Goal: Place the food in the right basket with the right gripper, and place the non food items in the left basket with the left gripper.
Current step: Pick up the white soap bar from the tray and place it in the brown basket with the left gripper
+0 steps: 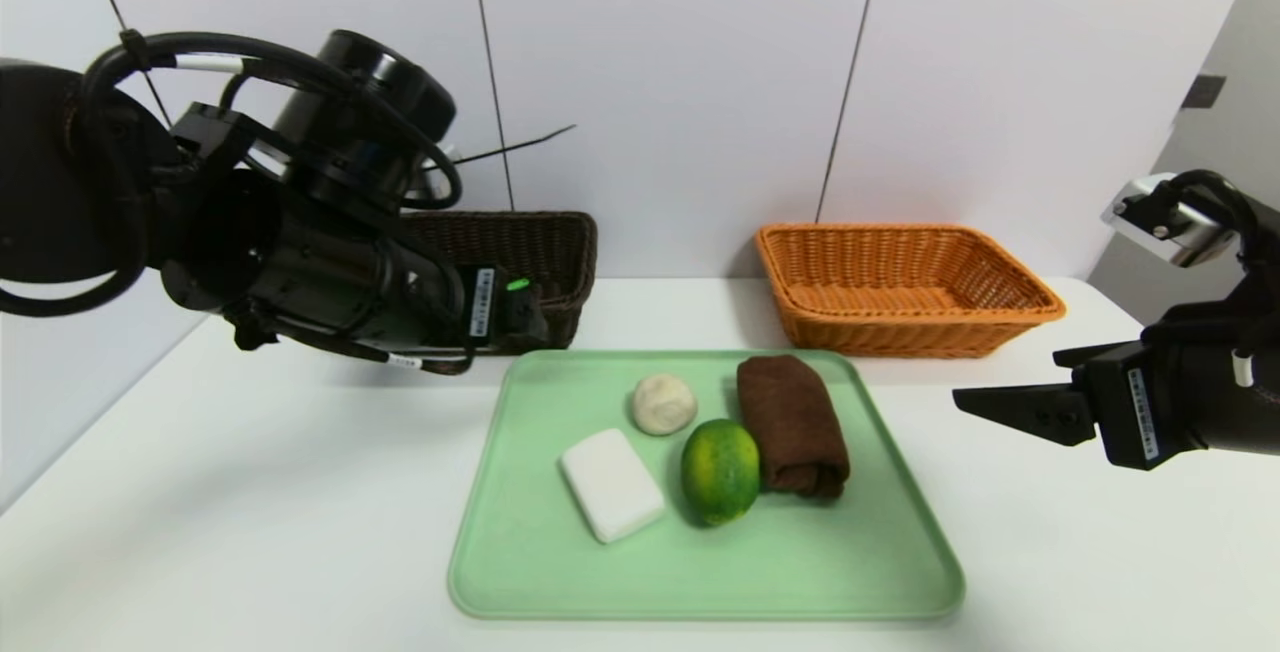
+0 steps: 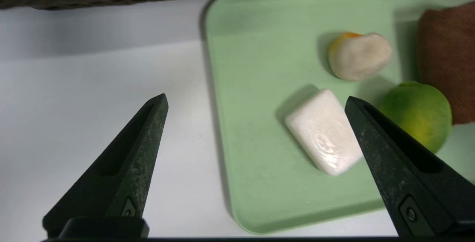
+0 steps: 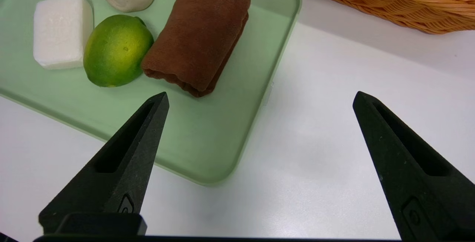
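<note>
L pincer (image 2: pixel 256 99) wide open w/ nothing btwn its fingers, up nr the tray's L side, in front of the dark basket; R pincer (image 3: pixel 261 97) also wide open & empty, out over the tabletop just past the tray's R edge

Below & btwn them, green tray (image 1: pixel 540 572) flat on the white tabletop (image 1: pixel 300 492), low rim, rounded corners. On it: white block (image 1: pixel 612 485) on the L part, round whitish item (image 1: pixel 664 404) behind it w/ a bit of orange-yellow on one side (L wrist view), green lime (image 1: pixel 720 472) w/ yellowish patch nr middle, folded brown cloth (image 1: pixel 793 427) right beside the lime, toward the R edge

Behind tray, both on tabletop: dark brown basket (image 1: pixel 560 277) back L, partly hidden by L arm, sth bright green showing nr that pincer, a bit of pale yellow inside; orange wicker basket (image 1: pixel 920 332) back R, nr the tray's far R corner

Room: pale wall panels (image 1: pixel 670 82) w/ thin dark seams stand behind the tabletop, greyer wall (image 1: pixel 1200 162) far R w/ small dark fitting (image 1: pixel 1203 91)

Edges & space: bare tabletop L of tray, bare strip btwn the 2 baskets, more bare white R of tray under R pincer; tray's front part bare too, ahead of block & lime
</note>
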